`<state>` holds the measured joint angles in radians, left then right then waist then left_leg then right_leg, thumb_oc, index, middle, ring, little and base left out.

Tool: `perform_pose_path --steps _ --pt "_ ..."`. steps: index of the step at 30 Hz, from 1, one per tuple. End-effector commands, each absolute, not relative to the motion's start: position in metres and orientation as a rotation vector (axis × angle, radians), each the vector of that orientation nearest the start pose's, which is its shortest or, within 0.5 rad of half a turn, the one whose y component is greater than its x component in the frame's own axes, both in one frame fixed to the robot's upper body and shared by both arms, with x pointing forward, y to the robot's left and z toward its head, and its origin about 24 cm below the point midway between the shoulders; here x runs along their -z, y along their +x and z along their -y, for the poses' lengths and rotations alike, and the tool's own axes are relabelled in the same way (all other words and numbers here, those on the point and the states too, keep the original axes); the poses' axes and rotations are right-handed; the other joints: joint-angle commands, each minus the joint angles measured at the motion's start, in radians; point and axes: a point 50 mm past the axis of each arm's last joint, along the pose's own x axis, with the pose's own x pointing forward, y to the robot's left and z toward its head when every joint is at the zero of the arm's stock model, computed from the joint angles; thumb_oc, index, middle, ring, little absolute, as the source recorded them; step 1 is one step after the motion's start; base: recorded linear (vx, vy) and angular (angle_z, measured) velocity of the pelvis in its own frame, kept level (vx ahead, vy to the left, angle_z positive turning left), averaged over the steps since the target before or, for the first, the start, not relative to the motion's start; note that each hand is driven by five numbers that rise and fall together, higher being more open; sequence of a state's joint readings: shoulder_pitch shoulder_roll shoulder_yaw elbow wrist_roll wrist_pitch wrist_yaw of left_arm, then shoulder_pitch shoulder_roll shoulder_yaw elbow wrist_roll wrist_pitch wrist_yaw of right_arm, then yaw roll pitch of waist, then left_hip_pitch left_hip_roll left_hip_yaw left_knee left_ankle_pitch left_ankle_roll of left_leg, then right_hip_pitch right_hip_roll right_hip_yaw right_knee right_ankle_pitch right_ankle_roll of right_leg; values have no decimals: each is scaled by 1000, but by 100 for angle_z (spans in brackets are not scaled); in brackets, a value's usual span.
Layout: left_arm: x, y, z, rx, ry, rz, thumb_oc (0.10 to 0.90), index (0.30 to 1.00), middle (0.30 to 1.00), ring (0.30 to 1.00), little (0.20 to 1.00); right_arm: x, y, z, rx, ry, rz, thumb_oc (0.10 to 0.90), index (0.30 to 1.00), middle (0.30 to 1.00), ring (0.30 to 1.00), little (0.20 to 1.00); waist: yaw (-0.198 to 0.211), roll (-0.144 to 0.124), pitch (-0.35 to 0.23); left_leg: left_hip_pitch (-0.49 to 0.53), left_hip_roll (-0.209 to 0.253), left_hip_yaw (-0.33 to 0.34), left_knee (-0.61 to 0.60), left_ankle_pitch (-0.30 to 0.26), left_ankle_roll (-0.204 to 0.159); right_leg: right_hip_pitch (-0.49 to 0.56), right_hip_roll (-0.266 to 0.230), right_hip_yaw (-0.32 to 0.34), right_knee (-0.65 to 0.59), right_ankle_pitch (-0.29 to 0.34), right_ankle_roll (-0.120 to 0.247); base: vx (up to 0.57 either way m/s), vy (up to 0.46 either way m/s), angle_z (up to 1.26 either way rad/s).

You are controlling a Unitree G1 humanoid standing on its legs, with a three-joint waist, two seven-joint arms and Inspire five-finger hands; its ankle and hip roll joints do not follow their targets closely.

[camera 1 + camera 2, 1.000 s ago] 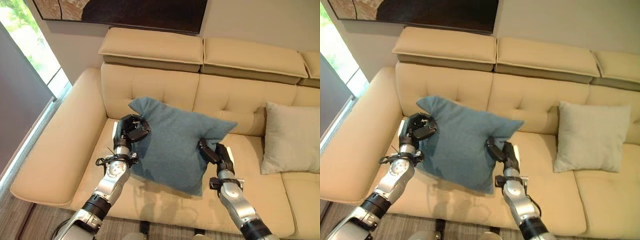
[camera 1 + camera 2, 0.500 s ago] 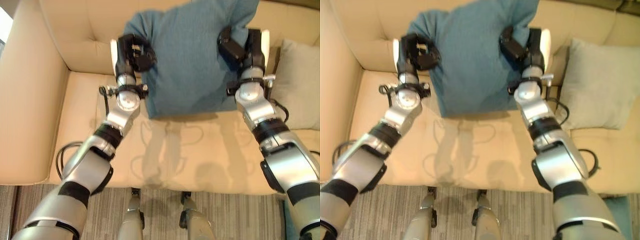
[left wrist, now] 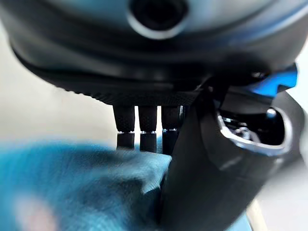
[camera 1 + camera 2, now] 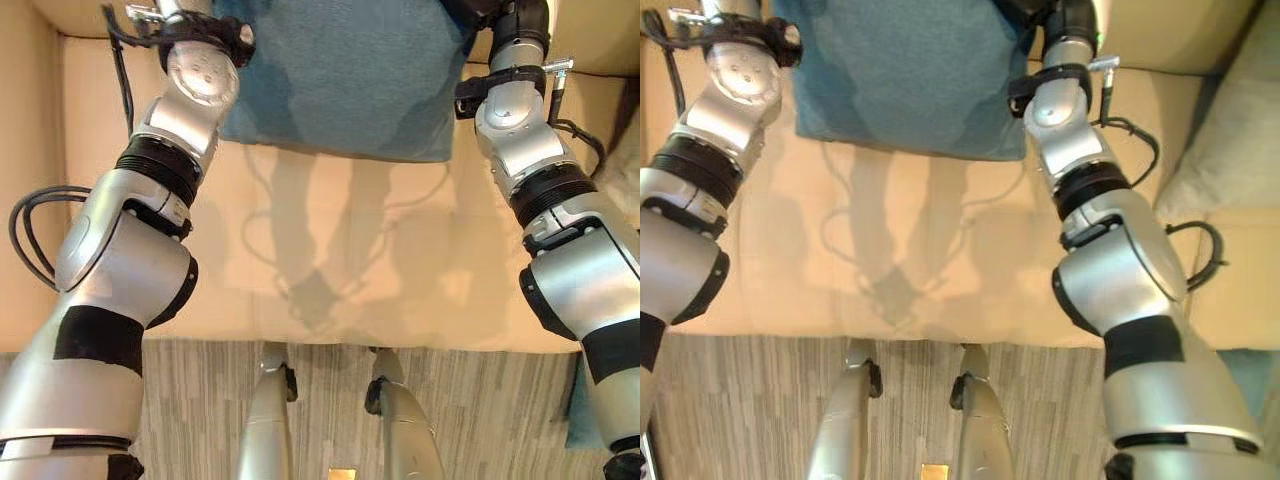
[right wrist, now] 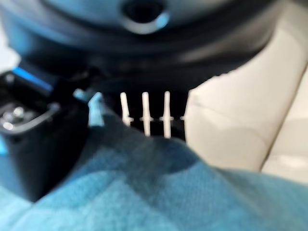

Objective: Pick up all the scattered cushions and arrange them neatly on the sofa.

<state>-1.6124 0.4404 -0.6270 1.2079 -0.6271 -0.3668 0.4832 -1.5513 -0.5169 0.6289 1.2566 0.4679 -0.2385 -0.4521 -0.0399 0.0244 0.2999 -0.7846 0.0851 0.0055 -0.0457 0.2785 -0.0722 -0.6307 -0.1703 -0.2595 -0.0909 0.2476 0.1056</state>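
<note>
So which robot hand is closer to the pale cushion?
Right. The right robot hand grips the blue cushion at the edge facing the pale cushion; the left robot hand grips its opposite edge.

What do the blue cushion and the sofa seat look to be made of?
Blue cushion: woven fabric, matte, with a fine textured weave; it creases where the left hand pinches it. Sofa seat: smooth beige upholstery with a soft sheen, probably leather or faux leather.

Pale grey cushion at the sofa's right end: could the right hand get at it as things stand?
Probably not yet: the right hand is pinching the teal fabric cushion, so it is occupied, though the pale grey cushion lies close beside that arm.
</note>
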Motion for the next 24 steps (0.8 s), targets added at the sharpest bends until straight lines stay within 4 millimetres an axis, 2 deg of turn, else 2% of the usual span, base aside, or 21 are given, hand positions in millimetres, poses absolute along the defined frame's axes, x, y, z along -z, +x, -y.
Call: perform_pose_path --steps 1,2,3,6,7,10,11,13,14,15,16,17,18,19,20,21,22,23,24 --pt "-384 405 -126 -184 157 685 800 900 900 900 900 -367 411 171 344 -326 568 800 900 900 900 900 21 2 -1 132 20 14 -42 -165 -119 92 -96 -22 4 -68 156 55 1 8" --pt "-376 408 -134 -207 147 656 800 900 900 900 900 -359 414 173 344 -328 541 800 900 900 900 900 24 3 -3 144 18 14 -42 -167 -117 101 -98 -20 4 -71 156 47 -11 2" --pt "-377 408 -142 -230 108 643 800 900 900 900 900 -356 414 174 347 -324 525 800 900 900 900 900 25 5 -4 153 18 15 -42 -169 -115 109 -99 -20 4 -73 156 40 -2 1" --pt "-370 409 -186 -329 47 578 800 900 900 900 900 -347 416 190 384 -359 477 800 900 900 900 900 34 21 1 189 15 19 -42 -171 -112 146 -102 -19 4 -81 156 36 -2 -7" --pt "-370 407 -194 -338 24 591 800 900 900 900 900 -344 415 197 400 -372 468 800 900 900 900 900 40 28 2 202 14 19 -42 -173 -110 160 -104 -23 4 -84 155 39 -11 -8" --pt "-366 404 -200 -361 82 631 800 900 900 900 900 -334 412 222 455 -376 450 800 900 900 900 900 57 41 -3 234 10 20 -42 -179 -107 201 -109 -32 4 -95 152 38 -26 -5" --pt "-368 402 -200 -390 119 653 800 900 900 900 900 -329 410 229 467 -292 455 800 900 900 900 900 61 44 -5 248 11 20 -42 -184 -105 216 -111 -34 4 -100 150 0 0 0" --pt "-364 403 -198 -413 115 647 800 900 900 900 900 -319 411 235 482 -265 430 800 900 900 900 900 65 45 -4 261 11 19 -42 -188 -103 232 -111 -38 4 -105 147 24 -53 7" --pt "-355 402 -213 -481 59 618 800 900 900 900 900 -297 411 249 522 -212 358 800 900 900 900 900 72 49 -9 285 11 15 -42 -193 -98 256 -109 -39 4 -118 142 17 -59 11" --pt "-355 402 -213 -481 59 618 800 900 900 900 900 -296 411 249 523 -212 357 800 900 900 900 900 71 49 -9 283 9 13 -42 -188 -97 255 -110 -40 4 -115 142 52 -65 12" --pt "-352 398 -232 -530 30 626 800 900 900 900 900 -281 410 254 533 -187 327 800 900 900 900 900 74 52 -15 314 13 13 -42 -198 -94 281 -106 -36 4 -130 136 38 -26 7" --pt "-346 394 -247 -563 -6 626 800 900 900 900 900 -274 409 255 540 -152 332 800 900 900 900 900 74 53 -23 329 12 12 -42 -199 -90 294 -103 -35 4 -132 132 50 -29 6" --pt "-346 394 -247 -563 -6 626 800 900 900 900 900 -274 409 255 540 -153 332 800 900 900 900 900 73 53 -24 329 12 11 -42 -198 -90 293 -104 -36 4 -132 133 43 -22 3" --pt "-339 392 -258 -590 -12 601 800 900 900 900 900 -272 408 258 548 -122 338 800 900 900 900 900 78 56 -30 347 17 13 -42 -209 -89 310 -102 -35 4 -143 131 72 -41 5" --pt "-320 391 -270 -625 -59 574 800 900 900 900 900 -262 405 258 582 -21 355 800 900 900 900 900 82 62 -41 376 21 13 -42 -217 -85 335 -100 -33 4 -156 127 83 -56 1" --pt "-308 390 -275 -639 -78 554 800 900 900 900 900 -260 403 261 593 71 376 800 900 900 900 900 84 64 -47 387 22 14 -42 -222 -83 346 -98 -32 4 -163 125 61 -64 4" --pt "-282 387 -281 -677 -133 517 800 900 900 900 900 -259 396 265 614 294 436 800 900 900 900 900 85 68 -61 409 25 13 -42 -224 -80 365 -97 -31 4 -172 119 69 -54 1" --pt "-271 383 -285 -689 -223 533 800 900 900 900 900 -261 393 263 597 406 485 800 900 900 900 900 88 69 -67 425 27 14 -42 -232 -81 380 -96 -29 4 -183 117 42 -36 3" --pt "-268 382 -285 -691 -222 528 800 900 900 900 900 -259 392 262 596 404 481 800 900 900 900 900 86 70 -70 424 26 14 -42 -227 -80 379 -97 -29 4 -179 116 82 -30 2"
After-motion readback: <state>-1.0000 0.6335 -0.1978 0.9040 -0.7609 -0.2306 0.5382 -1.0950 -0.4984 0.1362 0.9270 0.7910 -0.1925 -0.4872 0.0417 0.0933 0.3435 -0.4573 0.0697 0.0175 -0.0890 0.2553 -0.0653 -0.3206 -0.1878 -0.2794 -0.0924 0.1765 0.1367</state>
